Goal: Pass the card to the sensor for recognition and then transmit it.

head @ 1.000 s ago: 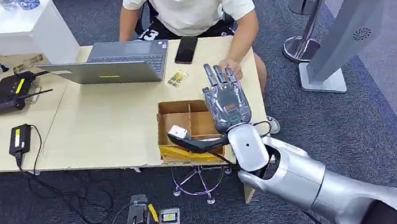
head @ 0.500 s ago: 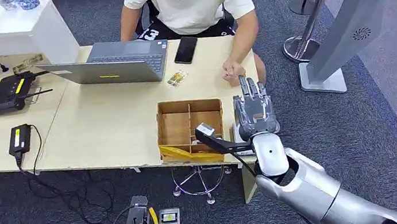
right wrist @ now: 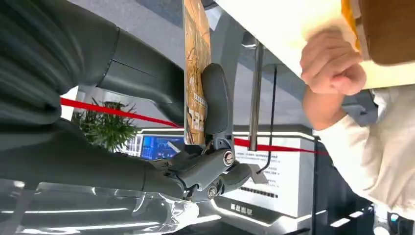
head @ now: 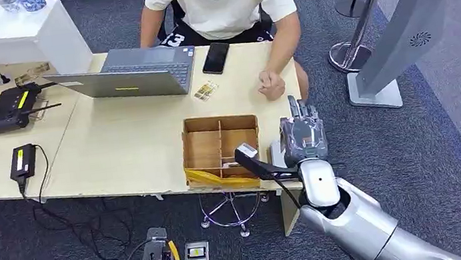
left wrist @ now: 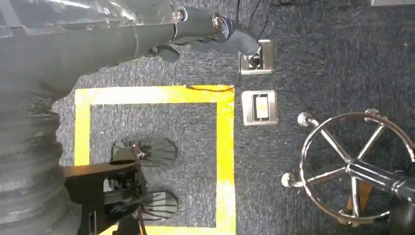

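My right hand [head: 300, 135] hovers above the right end of the beige table [head: 122, 144], just right of the cardboard box [head: 220, 146]. In the right wrist view the card [right wrist: 195, 73], yellow-brown with print, stands edge-on, pinched between the thumb [right wrist: 215, 103] and the dark fingers. A grey slanted kiosk [head: 402, 26] stands on the floor further right. A person sits behind the table with a fist [head: 270, 84] resting on it, close ahead of my right hand. My left hand [left wrist: 205, 27] hangs over the carpet and holds nothing.
A laptop [head: 133, 72], a phone [head: 216, 57] and a small card [head: 206, 91] lie on the table. A router [head: 10, 108] and power brick [head: 22, 162] lie to the left. Barrier posts [head: 361, 18] stand by the kiosk. A chair base [head: 230, 210] sits under the table edge.
My right hand, holding the card, has moved from above the box to the right and back toward me, now past the table's right end. The person's fist stays put.
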